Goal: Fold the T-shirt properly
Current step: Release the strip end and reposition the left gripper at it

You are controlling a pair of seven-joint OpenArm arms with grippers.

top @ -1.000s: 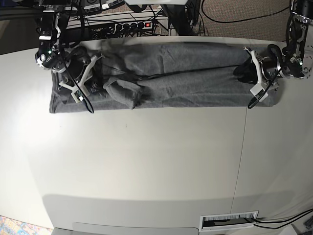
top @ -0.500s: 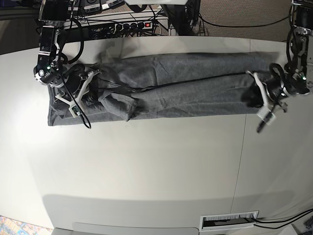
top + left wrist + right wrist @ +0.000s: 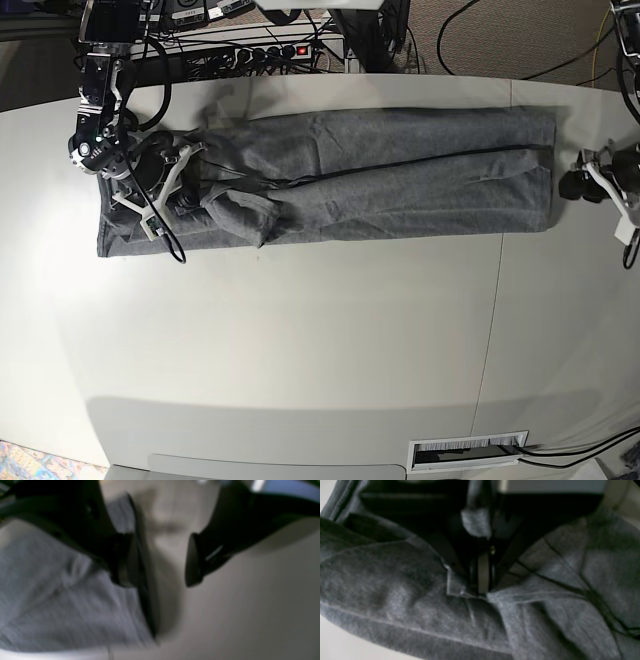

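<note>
Base view, shirt [image 3: 400, 200] stretched along the table's [image 3: 300, 330] far edge, left gripper [image 3: 162, 562] spread wide, right gripper [image 3: 483, 592] clenched on shirt.

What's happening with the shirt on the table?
The two-armed robot is partway through folding the grey T-shirt, which lies as a long strip. The right claw is shut with fabric pinched in it, near one end. The left claw stands open, just off the other end, holding nothing. The strip still has a bunched flap near the right claw.

No readable text or markings anywhere.
</note>
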